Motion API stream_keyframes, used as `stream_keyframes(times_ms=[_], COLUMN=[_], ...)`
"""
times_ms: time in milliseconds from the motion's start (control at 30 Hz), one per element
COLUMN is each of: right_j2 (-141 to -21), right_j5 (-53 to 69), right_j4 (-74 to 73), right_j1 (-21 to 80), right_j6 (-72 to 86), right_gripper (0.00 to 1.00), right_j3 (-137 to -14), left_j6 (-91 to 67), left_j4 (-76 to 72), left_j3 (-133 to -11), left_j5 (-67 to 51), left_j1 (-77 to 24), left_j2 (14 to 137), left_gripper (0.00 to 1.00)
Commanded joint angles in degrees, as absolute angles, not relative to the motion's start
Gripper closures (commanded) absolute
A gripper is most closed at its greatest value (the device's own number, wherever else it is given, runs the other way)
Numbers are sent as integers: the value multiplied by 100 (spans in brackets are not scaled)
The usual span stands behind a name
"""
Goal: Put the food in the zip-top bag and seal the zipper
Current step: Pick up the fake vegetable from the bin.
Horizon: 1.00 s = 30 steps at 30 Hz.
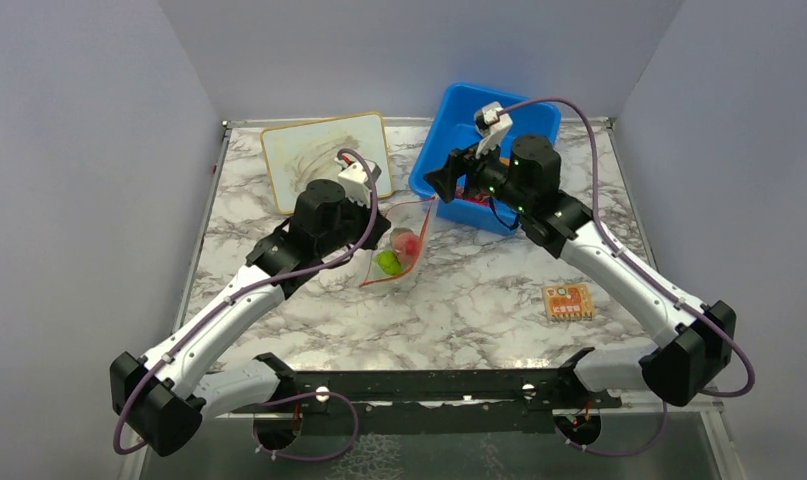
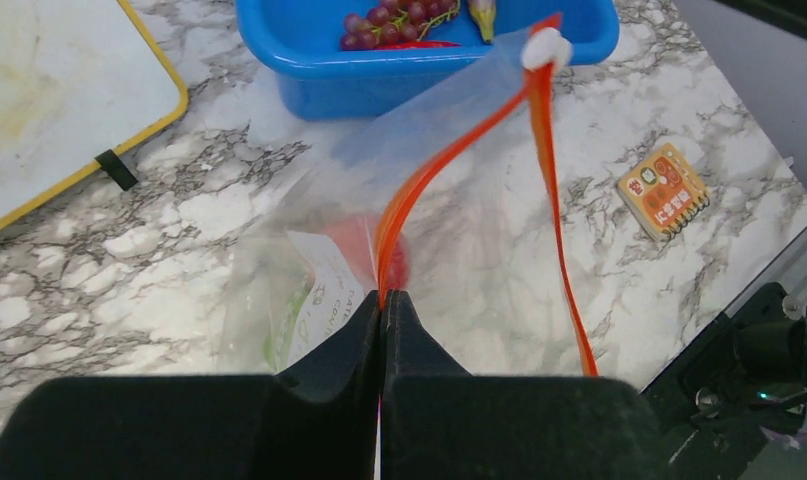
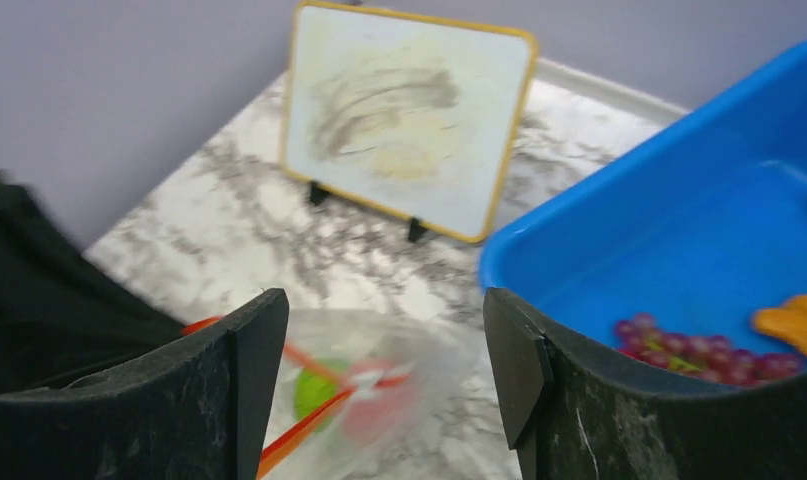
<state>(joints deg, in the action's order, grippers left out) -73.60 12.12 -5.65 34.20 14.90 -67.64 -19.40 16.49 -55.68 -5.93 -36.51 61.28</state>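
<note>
The zip-top bag (image 1: 404,240) is held upright, its mouth open upward. A green lime (image 1: 387,263) and a pink-red peach (image 1: 407,243) are inside it. My left gripper (image 2: 382,298) is shut on the orange-red zipper (image 2: 449,160) at the middle of the mouth's left side. The strip's two sides stand apart and meet at a white slider (image 2: 546,47). My right gripper (image 3: 384,310) hangs open and empty above the bag (image 3: 379,390), at the bin's left edge. Grapes (image 3: 679,350), an orange piece (image 3: 799,320) and a red chili (image 2: 419,44) lie in the bin.
The blue bin (image 1: 449,105) stands at the back right, touching the bag's far end. A yellow-framed whiteboard (image 1: 324,150) leans at the back left. A flat orange card (image 1: 566,301) lies at the right, beside my right arm.
</note>
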Motion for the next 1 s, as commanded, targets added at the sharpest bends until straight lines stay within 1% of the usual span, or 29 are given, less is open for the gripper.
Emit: stream_keyframes(times_ms=[0, 133, 267, 500, 600, 800, 967], right_j2=[-7929, -8638, -9325, -10479, -11073, -12187, -13223], right_j5=[-480, -1240, -1501, -1300, -1253, -1213, -1060], right_j4=[-925, -829, -817, -618, -517, -263, -618], right_j1=[3443, 3363, 3062, 2329, 2069, 1724, 1473], right_j6=[53, -475, -691, -557, -537, -451, -244], right_gripper=[29, 32, 37, 41, 44, 45, 46], right_j3=[-7303, -7666, -8086, -8842, -9250, -10138, -11233], left_j6=[-1314, -1118, -1006, -953, -846, -831, -784], left_j4=[2011, 2034, 2005, 1707, 1734, 1730, 1736], left_j3=[-5964, -5892, -5686, -5026, -4985, -4961, -4939], left_j5=[-303, -158, -183, -413, -570, -627, -648], left_j1=[-3665, -3672, -3666, -3668, -3673, -3668, -3670], left_j2=[5924, 5736, 5626, 5372, 5353, 5300, 5295], left_gripper=[100, 100, 100, 100, 100, 100, 100])
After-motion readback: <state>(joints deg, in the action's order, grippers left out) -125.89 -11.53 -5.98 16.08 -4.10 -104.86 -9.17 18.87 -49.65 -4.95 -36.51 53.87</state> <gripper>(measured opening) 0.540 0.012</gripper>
